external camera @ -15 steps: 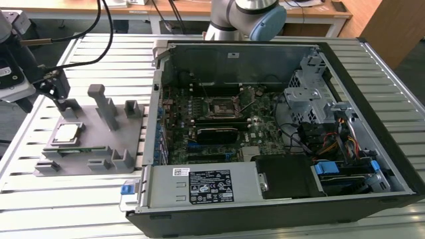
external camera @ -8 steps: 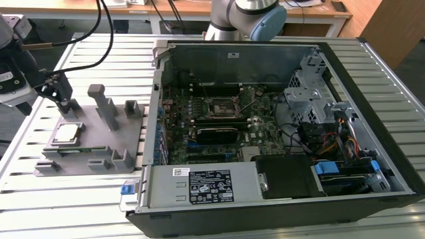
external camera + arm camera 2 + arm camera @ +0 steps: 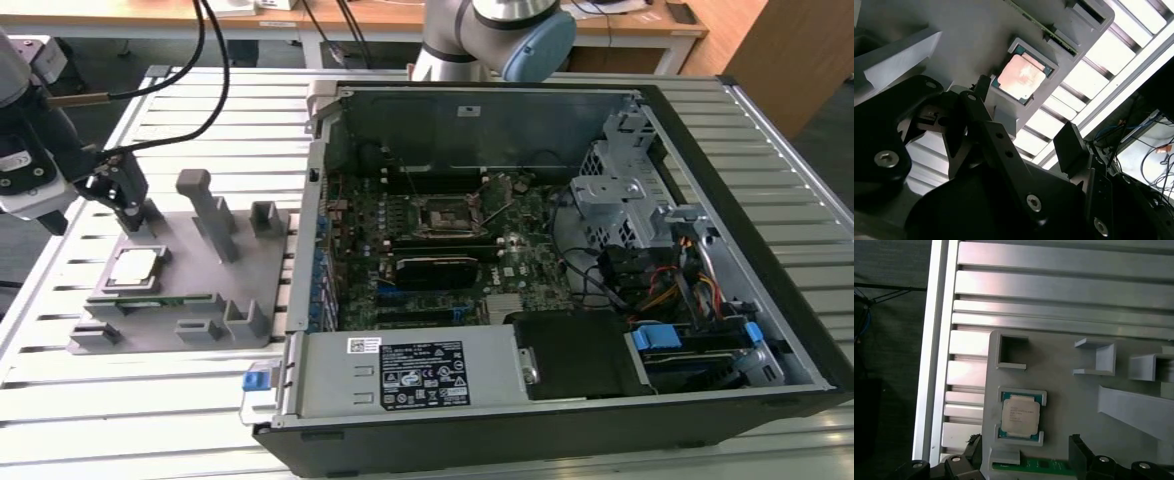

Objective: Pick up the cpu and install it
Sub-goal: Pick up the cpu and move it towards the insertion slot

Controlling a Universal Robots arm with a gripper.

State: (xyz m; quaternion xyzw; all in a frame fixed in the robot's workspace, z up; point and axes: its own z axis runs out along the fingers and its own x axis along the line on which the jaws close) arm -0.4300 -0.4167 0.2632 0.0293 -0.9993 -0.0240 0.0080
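Observation:
The cpu (image 3: 136, 267) (image 3: 1021, 77) (image 3: 1020, 413), a small square chip with a shiny metal top, lies flat in a shallow pocket of the grey plastic fixture (image 3: 191, 262) (image 3: 1069, 400) at the exterior view's left. My gripper (image 3: 130, 214) (image 3: 1026, 107) (image 3: 1024, 441) hangs just above the fixture, beside the cpu, open and holding nothing. In both wrist views its black fingers (image 3: 1077, 449) stand wide apart, clear of the chip. The dark square socket (image 3: 443, 213) sits on the motherboard inside the open computer case.
A thin green memory stick (image 3: 155, 299) (image 3: 1034, 465) lies in a slot of the fixture next to the cpu. Grey posts (image 3: 214, 215) rise from the fixture. The open black case (image 3: 694, 120) takes the middle and right of the slatted metal table (image 3: 174, 420).

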